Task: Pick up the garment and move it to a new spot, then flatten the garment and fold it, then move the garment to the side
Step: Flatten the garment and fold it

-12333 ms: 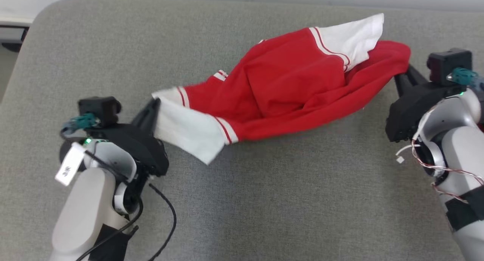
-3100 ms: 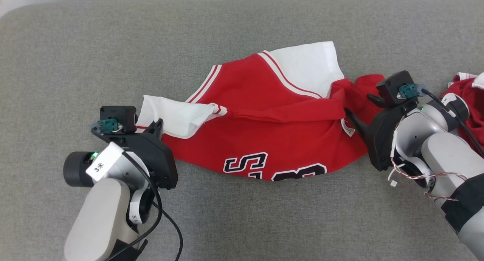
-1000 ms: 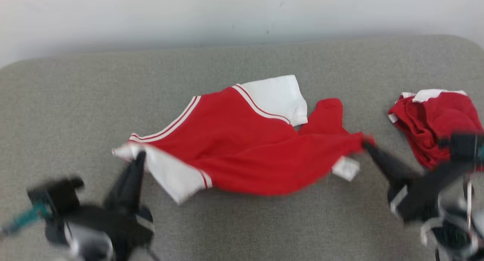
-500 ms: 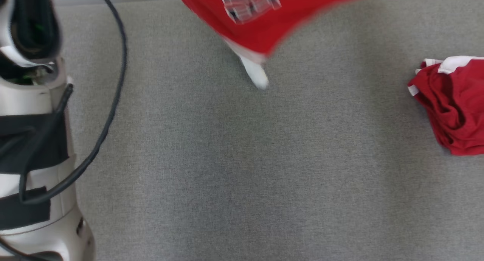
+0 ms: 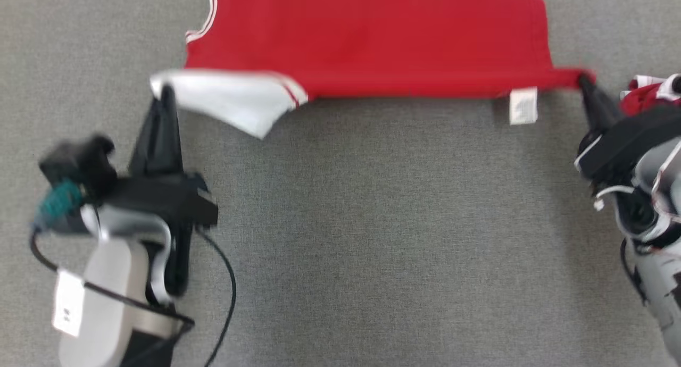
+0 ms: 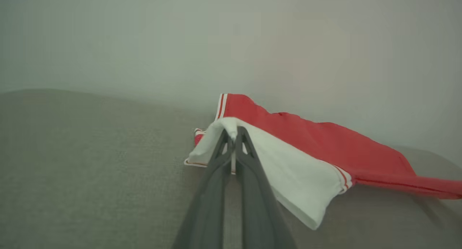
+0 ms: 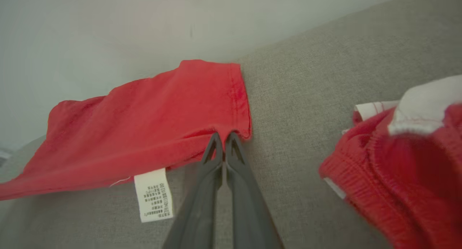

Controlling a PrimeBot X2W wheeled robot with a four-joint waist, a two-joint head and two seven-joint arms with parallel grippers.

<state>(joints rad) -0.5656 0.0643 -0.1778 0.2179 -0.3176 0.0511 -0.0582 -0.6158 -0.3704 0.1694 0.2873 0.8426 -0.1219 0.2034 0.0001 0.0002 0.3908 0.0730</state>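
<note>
Head view: red cloth garment (image 5: 372, 37) (blurred, seemingly taut).

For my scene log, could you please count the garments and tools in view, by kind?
Garments: 2, the held shirt and a crumpled red pile.
Tools: 2, left tool and right tool, each shut on the shirt.
Total: 4.

right gripper (image 7: 223, 136) — clamped on red garment (image 7: 144, 126) hem | care label (image 7: 153, 195) hanging | second red garment (image 7: 400, 158) beside
</note>
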